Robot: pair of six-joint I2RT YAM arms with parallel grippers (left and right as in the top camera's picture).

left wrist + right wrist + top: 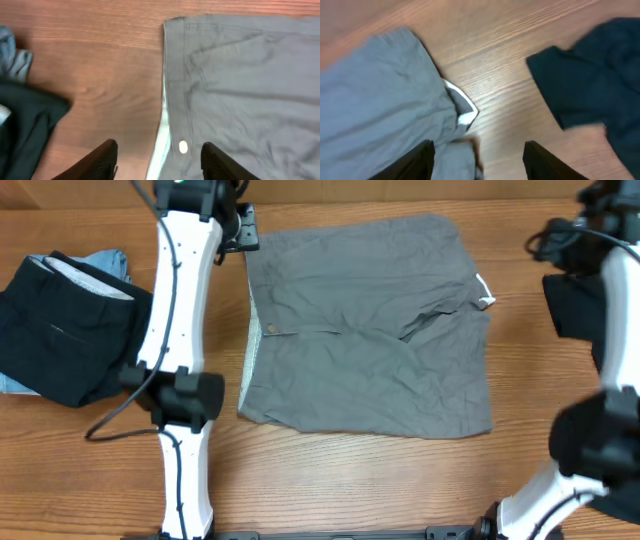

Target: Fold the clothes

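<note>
- The medium-grey, wrinkled cotton garment (365, 330) lies in the middle of the wooden table (400, 480) as a rough rectangle, its waistband along the left edge. It looks flattened and squared up. I cannot tell whether it is already doubled over.
- By my reading the task is at an early-to-middle stage: the grey piece probably needs more folding to become compact.
- A black fabric garment (60, 340) sits at the table's left on top of a light-blue one (105, 260). They form a loose stack, and how neat it is I cannot judge.
- Another black garment (575, 305) lies rumpled at the right, seemingly not yet folded.
- The left jaws stand wide apart and hold nothing. They hang over the grey garment's far-left corner. The waistband edge and its small pale button (183, 146) lie on the table in the gap between them.
- The right jaws are also wide and empty, above the grey garment's right edge. The small white label (462, 107) sits just ahead of the gap. The grey cloth is towards the left finger, and the rumpled black garment lies off to the right, apart from both.
</note>
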